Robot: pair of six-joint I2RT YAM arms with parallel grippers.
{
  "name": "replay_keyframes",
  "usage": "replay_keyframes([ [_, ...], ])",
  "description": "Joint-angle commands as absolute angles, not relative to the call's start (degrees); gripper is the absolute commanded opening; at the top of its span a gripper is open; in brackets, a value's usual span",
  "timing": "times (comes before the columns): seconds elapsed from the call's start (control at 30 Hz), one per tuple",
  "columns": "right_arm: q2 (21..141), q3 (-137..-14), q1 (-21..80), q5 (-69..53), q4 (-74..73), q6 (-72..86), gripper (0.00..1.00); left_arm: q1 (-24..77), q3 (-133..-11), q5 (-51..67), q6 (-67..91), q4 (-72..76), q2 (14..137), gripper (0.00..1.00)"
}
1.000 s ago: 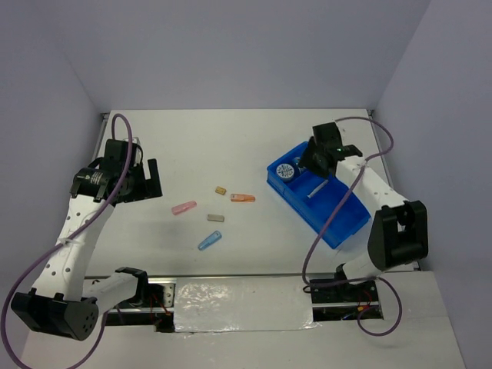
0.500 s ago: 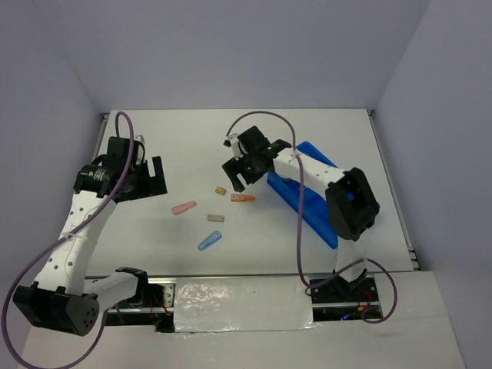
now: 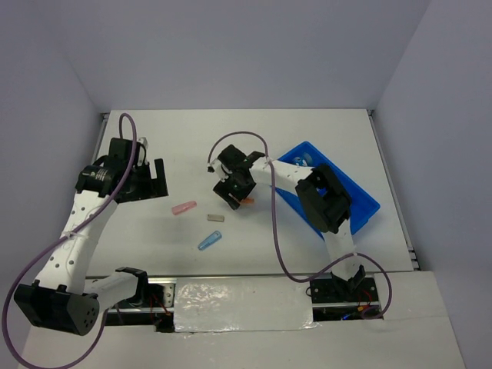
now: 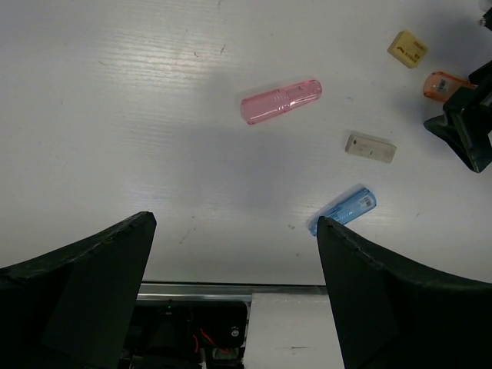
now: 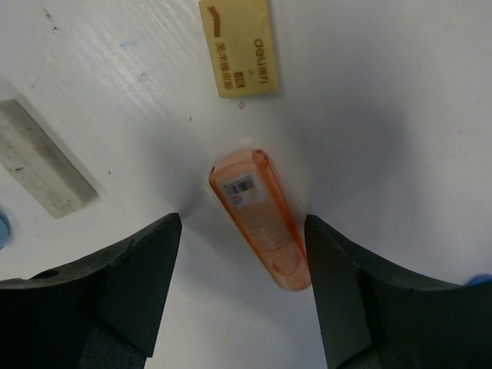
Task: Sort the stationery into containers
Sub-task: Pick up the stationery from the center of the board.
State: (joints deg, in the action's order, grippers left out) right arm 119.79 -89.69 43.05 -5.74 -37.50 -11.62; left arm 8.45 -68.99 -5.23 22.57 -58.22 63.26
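Note:
My right gripper [image 3: 237,197] is open and low over the table, one finger on each side of the orange oblong piece [image 5: 261,227], whose end shows in the top view [image 3: 247,201]. The tan block [image 5: 237,50] and the grey block [image 5: 42,177] lie just beyond it. The pink piece [image 3: 184,207], the grey block [image 3: 216,217] and the light-blue piece [image 3: 209,241] lie on the table between the arms. My left gripper [image 3: 160,179] is open and empty, above and left of the pink piece [image 4: 280,100]. The blue tray [image 3: 360,203] stands at the right, its contents mostly hidden by the right arm.
The right arm and its cable stretch from the base across the tray to the table's middle. The table's metal front edge [image 4: 192,290] runs across the lower part of the left gripper's view. Purple walls close in the left, back and right sides.
My right gripper has swung left from over the tray to the orange piece and come down around it, still open. The left arm has hardly moved.

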Motion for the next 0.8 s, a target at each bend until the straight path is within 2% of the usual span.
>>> replay_keyframes([
  [0.0, 122.68, -91.41, 43.86, -2.82, -37.18, -11.78, 0.72, 8.44, -67.94, -4.83, 21.27, -57.22, 62.84, 0.99],
  [0.1, 123.83, -91.58, 43.86, 0.00, -36.65, -10.11, 0.54, 8.44, -67.15, -4.57, 21.09, -56.95, 62.84, 0.99],
  [0.13, 123.84, -91.58, 43.86, 1.74, -36.56, -9.59, 0.42, 8.44, -66.89, -4.40, 21.09, -56.95, 62.84, 0.99],
  [0.2, 122.79, -91.23, 43.77, 2.29, -36.48, -8.27, 0.30, 8.44, -66.53, -4.22, 21.09, -56.78, 62.75, 0.99],
  [0.23, 122.00, -91.14, 43.86, 2.20, -36.47, -7.04, 0.20, 8.44, -66.53, -4.22, 21.09, -56.78, 62.67, 0.99],
  [0.3, 117.28, -90.36, 43.51, 1.59, -35.95, -4.58, 0.11, 8.44, -66.71, -4.31, 21.18, -56.78, 62.58, 0.99],
  [0.4, 108.23, -86.50, 41.67, 0.35, -32.61, 4.37, 0.10, 8.44, -66.36, -4.75, 21.27, -56.60, 62.05, 0.99],
  [0.43, 101.75, -85.44, 40.36, 0.61, -32.26, 10.57, 0.10, 8.44, -66.18, -4.92, 21.44, -56.08, 61.96, 0.99],
  [0.63, 79.77, -67.62, 21.64, 9.47, -35.16, 38.19, 0.13, 8.44, -65.04, -5.45, 24.86, -55.37, 63.28, 0.99],
  [0.77, 70.24, -55.12, 8.91, 10.72, -32.97, 42.10, 0.16, 8.44, -65.30, -7.29, 26.72, -55.20, 64.60, 0.99],
])
